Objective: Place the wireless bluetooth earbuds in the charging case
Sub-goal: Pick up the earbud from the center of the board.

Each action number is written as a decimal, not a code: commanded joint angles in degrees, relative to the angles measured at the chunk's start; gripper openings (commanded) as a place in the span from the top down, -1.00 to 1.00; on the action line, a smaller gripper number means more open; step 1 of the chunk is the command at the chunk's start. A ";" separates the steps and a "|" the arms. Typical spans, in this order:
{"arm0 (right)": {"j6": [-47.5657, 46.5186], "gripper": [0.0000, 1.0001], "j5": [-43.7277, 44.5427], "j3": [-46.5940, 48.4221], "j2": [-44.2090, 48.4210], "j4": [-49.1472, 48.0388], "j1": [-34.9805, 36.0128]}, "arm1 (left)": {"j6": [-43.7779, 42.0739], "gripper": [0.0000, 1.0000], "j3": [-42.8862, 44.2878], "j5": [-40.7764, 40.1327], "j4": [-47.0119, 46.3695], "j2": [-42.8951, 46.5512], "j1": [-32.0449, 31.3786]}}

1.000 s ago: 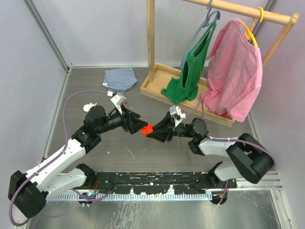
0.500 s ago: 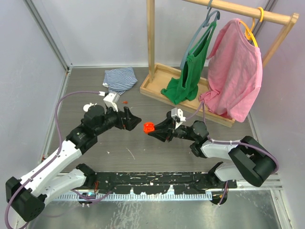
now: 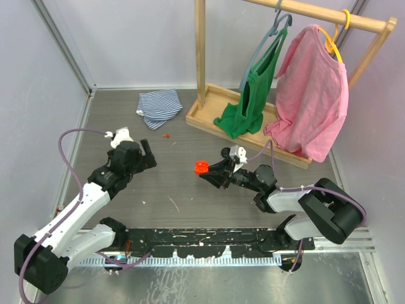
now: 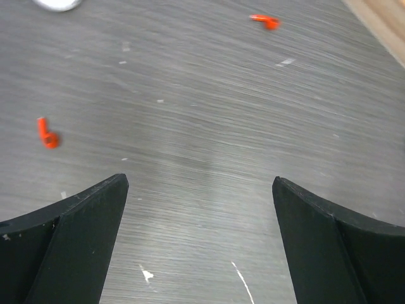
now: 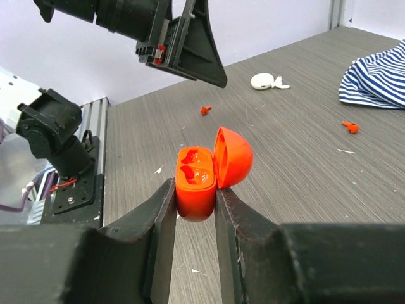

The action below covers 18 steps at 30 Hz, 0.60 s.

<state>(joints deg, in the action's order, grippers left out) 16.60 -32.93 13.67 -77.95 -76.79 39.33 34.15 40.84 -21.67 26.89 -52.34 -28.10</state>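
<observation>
Right tool (image 5: pixel 195 195) — orange case (image 5: pixel 196 180) (lid (image 5: pixel 233 157) up)

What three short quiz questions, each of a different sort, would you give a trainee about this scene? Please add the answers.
1. True or false: the orange charging case is held by the left end effector.
2. Multiple choice: how many orange earbuds lie on the table in the left wrist view? A) none B) one C) two
3. Fill the gap: the lid of the case stands ____, and both seats inside show nothing in them.

Key
1. False. The right end effector grips it; the left one is open, with nothing between its fingers.
2. C
3. open
</observation>
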 commanded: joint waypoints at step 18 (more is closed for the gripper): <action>-5.23 0.98 10.20 -1.02 0.08 -2.44 1.73 | 9.55 -0.85 -3.38 1.90 0.42 -14.39 31.37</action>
<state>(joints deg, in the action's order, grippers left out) 13.56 -24.75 12.47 -79.00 -77.47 40.47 44.14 34.68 -20.82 27.90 -62.50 1.04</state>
